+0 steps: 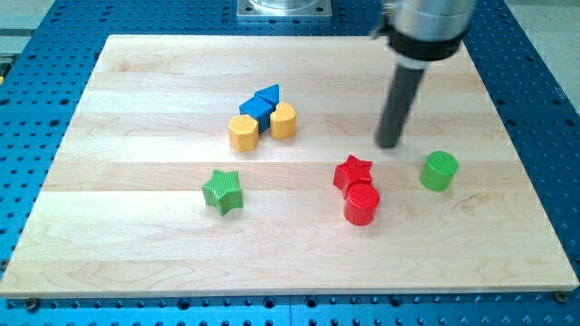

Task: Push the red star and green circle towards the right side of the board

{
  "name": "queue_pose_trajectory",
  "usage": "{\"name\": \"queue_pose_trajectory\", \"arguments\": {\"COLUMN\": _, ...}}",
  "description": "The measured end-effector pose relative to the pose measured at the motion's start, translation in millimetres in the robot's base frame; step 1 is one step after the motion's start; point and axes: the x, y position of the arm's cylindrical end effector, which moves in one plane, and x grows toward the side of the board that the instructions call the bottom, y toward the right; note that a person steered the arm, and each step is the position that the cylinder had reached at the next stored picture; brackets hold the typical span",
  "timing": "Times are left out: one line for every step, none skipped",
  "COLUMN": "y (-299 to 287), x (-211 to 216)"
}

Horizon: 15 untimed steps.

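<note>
Red star (352, 171), touching red cylinder (361, 205) below it, with green circle (439, 170) to its right, looks light, rigid, apt to slide; gripperless rod's tip (390, 143) rests above-right of star, so pushing its left face seems best.

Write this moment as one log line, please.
my tip: above-right of red star, left of green circle, touching neither | red cylinder: against star
</note>
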Motion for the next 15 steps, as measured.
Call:
{"name": "queue_pose_trajectory", "arguments": {"y": -43.9, "x": -4.6}}
{"name": "queue_pose_trajectory", "arguments": {"y": -119.3, "x": 40.9}}
{"name": "queue_pose_trajectory", "arguments": {"y": -80.4, "x": 89.3}}
{"name": "queue_pose_trajectory", "arguments": {"y": -46.0, "x": 27.6}}
{"name": "queue_pose_trajectory", "arguments": {"y": -24.2, "x": -41.4}}
{"name": "queue_pose_trajectory", "arguments": {"y": -106.8, "x": 15.2}}
{"name": "queue_pose_trajectory", "arguments": {"y": -69.9, "x": 77.5}}
{"name": "queue_pose_trajectory", "arguments": {"y": 2.7, "x": 52.1}}
{"name": "queue_pose_trajectory", "arguments": {"y": -16.5, "x": 55.4}}
{"name": "queue_pose_trajectory", "arguments": {"y": 19.6, "x": 69.6}}
{"name": "queue_pose_trajectory", "arguments": {"y": 27.1, "x": 8.3}}
{"name": "queue_pose_trajectory", "arguments": {"y": 29.2, "x": -25.5}}
{"name": "queue_pose_trajectory", "arguments": {"y": -8.8, "x": -25.4}}
{"name": "queue_pose_trajectory", "arguments": {"y": -26.6, "x": 32.6}}
{"name": "queue_pose_trajectory", "arguments": {"y": 35.0, "x": 26.4}}
